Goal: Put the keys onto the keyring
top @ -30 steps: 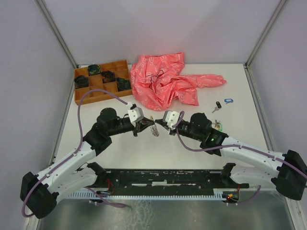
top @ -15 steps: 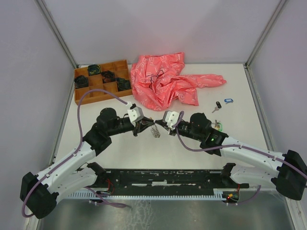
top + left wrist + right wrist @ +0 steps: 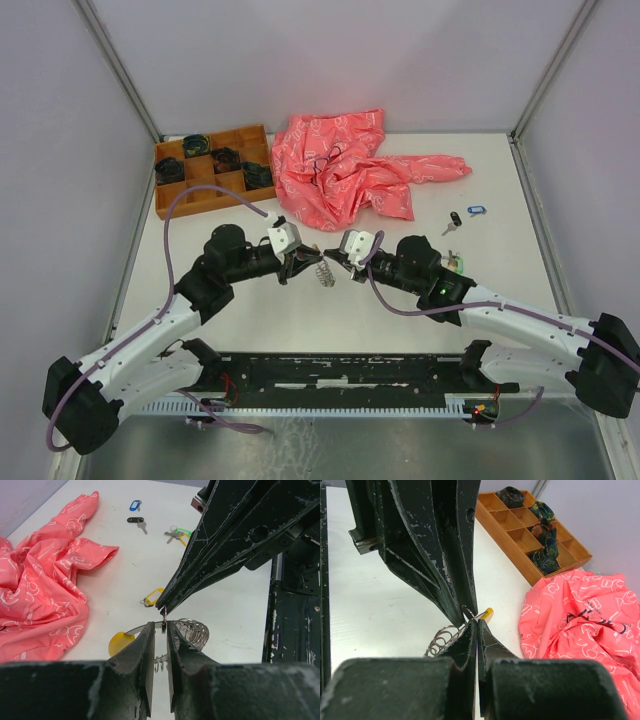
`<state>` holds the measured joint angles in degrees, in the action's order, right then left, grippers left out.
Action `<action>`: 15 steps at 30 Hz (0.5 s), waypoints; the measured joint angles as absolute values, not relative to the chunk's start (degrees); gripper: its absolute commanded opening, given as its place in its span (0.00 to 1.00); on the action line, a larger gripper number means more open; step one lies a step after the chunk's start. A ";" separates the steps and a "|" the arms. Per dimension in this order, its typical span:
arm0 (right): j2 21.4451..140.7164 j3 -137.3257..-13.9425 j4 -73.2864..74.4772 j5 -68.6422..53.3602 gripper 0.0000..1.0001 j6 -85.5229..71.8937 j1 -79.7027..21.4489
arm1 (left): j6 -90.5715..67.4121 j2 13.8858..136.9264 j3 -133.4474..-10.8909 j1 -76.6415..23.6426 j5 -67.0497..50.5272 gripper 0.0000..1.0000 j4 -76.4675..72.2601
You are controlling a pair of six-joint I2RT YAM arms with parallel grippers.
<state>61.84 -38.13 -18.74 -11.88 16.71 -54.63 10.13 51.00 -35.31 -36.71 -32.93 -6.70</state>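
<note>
- Left gripper (image 3: pixel 160 628) is nearly closed, only a slit between its fingers, around the keyring's wire.
- The silver coil bulges just right of its tips, the yellow segment (image 3: pixel 121 641) just left.
- Right gripper (image 3: pixel 164 607) meets it tip to tip, fingers pressed tight on a small loop of the keyring's wire.
- Yellow key (image 3: pixel 152 597) lies on the table just beyond both tips.
- Green key (image 3: pixel 179 531), black key (image 3: pixel 135 520) and blue key (image 3: pixel 135 505) lie well beyond.
- Cloth (image 3: pixel 45 580) is off to the left gripper's left.
</note>
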 measured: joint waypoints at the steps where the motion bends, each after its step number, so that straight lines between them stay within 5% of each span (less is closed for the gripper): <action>1: 61.82 -38.13 -18.74 -11.79 0.01 16.71 -54.63 | 10.13 51.11 -35.31 -36.71 -32.77 0.21 -6.46; 15: 61.67 -38.13 -18.76 -11.77 0.01 16.34 -54.61 | 10.09 51.37 -35.31 -36.71 -32.38 0.15 -6.57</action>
<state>61.67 -38.13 -18.76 -11.77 16.34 -54.61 10.09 51.37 -35.31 -36.71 -32.38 -6.57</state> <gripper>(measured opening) 0.012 0.187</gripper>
